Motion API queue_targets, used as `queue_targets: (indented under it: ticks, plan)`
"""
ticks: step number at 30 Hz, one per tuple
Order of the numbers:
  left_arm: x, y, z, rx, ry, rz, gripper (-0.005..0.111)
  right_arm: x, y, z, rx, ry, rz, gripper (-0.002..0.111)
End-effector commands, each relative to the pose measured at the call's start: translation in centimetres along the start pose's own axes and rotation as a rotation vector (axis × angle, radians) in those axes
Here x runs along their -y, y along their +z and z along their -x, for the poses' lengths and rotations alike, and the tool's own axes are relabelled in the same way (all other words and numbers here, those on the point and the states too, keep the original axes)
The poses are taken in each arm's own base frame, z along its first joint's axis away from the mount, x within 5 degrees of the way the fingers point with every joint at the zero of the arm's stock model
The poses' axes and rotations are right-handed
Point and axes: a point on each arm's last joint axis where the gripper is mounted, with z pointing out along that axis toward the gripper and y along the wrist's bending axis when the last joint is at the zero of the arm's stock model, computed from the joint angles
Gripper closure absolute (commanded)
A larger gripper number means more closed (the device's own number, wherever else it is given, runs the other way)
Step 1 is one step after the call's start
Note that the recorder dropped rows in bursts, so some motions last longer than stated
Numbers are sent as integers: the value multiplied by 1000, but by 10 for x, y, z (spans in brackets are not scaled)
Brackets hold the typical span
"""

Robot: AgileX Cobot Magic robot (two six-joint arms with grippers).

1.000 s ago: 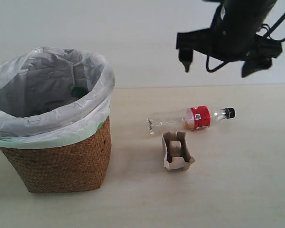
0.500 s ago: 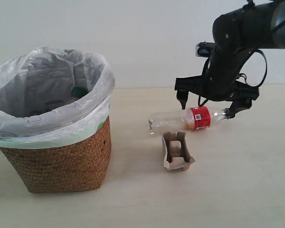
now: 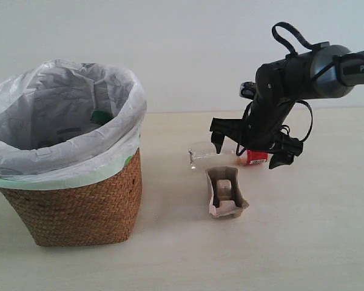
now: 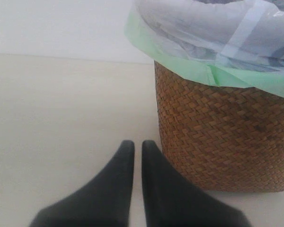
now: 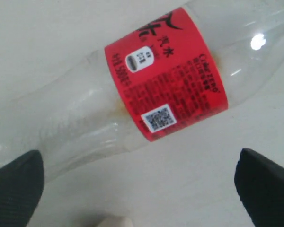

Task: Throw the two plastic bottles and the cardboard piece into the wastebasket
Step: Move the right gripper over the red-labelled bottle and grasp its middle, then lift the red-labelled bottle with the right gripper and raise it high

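Brown woven wicker forms the wastebasket (image 3: 79, 206), which stands on the left of a pale beige table (image 3: 315, 242) in the exterior view, lined with a translucent white-grey bag (image 3: 60, 160) folded over its rim. A patch of green (image 3: 100, 116) shows inside the bag, too little to tell what it is. Well to the right of the basket, the clear bottle with the red label (image 3: 201, 156) lies on its side on the table. The beige cardboard piece (image 3: 225, 193) stands just in front of it. The black right gripper (image 3: 246, 156) hangs low over the bottle with its two fingers spread wide, one on each side of the label area. In the left wrist view, the left gripper (image 4: 137, 151) is well above the table beside the basket's wicker wall (image 4: 222, 137). Its two dark fingers are drawn together with only a thin slit between them, and they hold nothing. In the right wrist view, the red-labelled bottle (image 5: 170, 75) lies slantwise on the table. The right gripper's (image 5: 139, 182) dark fingertips (image 5: 16, 182) are set far apart, neither visibly touching the bottle.
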Motion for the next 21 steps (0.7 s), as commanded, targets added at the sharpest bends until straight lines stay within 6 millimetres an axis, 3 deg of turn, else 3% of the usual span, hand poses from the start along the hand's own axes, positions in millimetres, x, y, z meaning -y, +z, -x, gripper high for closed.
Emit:
queue_targets:
  ticks: [1, 10, 15, 21]
  plan:
    - [0, 0, -1, 2, -8, 4, 101, -2, -1, 6, 48, 2, 36, 6]
    - [0, 0, -1, 2, -8, 4, 101, -8, -2, 11, 98, 66, 103, 6]
    - [0, 0, -1, 2, -8, 4, 101, -2, 24, 2, 37, 149, 59, 6]
    - [0, 0, -1, 2, -8, 4, 101, -3, 38, 1, 63, 148, 84, 6]
